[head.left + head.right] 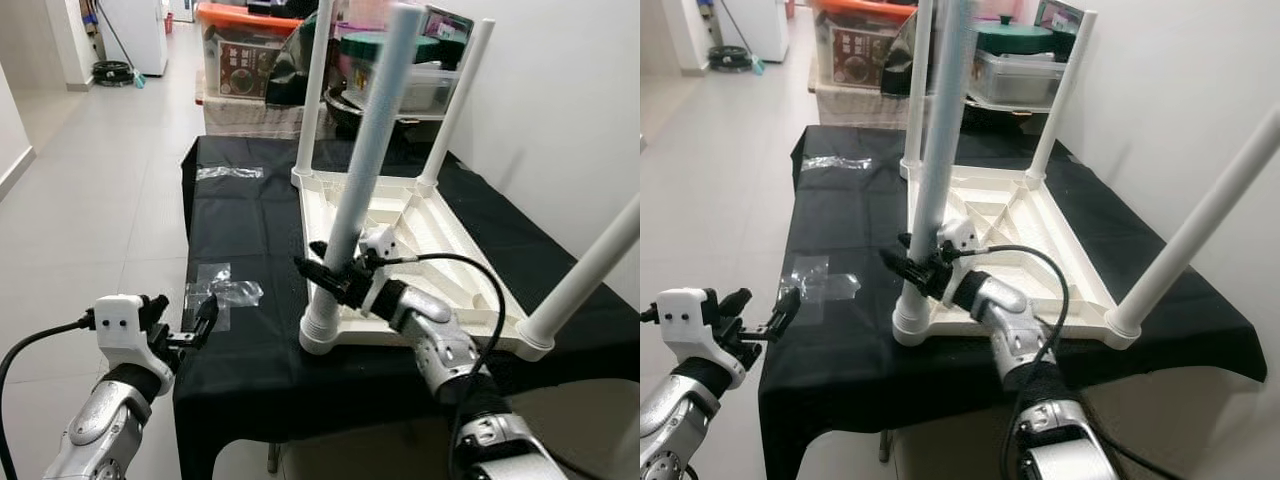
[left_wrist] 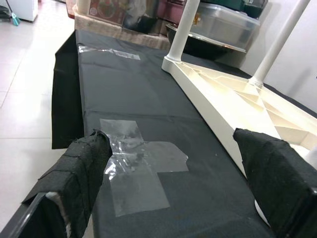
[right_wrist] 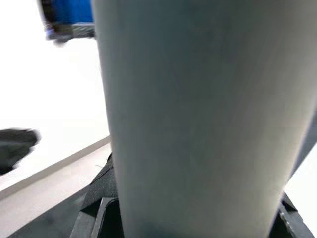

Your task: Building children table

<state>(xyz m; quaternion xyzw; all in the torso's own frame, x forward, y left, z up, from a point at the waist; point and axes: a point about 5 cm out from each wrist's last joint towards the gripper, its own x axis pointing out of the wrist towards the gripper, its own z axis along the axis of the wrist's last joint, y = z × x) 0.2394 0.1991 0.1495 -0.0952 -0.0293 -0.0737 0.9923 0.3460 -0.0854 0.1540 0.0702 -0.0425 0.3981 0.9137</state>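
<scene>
The white children's table (image 1: 400, 235) lies upside down on the black-draped tabletop (image 1: 240, 215), legs up. The right gripper (image 1: 335, 272) clamps the near leg (image 1: 362, 170) low down; the left gripper (image 1: 190, 325) hangs spread by clear plastic wrap (image 1: 225, 292). Storage bins (image 1: 245, 50) crowd behind, tiled floor (image 1: 90, 190) alongside

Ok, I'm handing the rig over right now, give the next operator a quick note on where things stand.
Right claw: shut on the near-left leg, low on the leg, just above its socket.
Left claw: open, holding nothing, off the near-left edge of the black-covered table, by the plastic wrap.
Tabletop: lies upside down on the cloth, a white leg standing at each of its four corners.
Done: all four legs in place.
Left: whether the gripped leg is fully tight cannot be told; then flip the table upright.
</scene>
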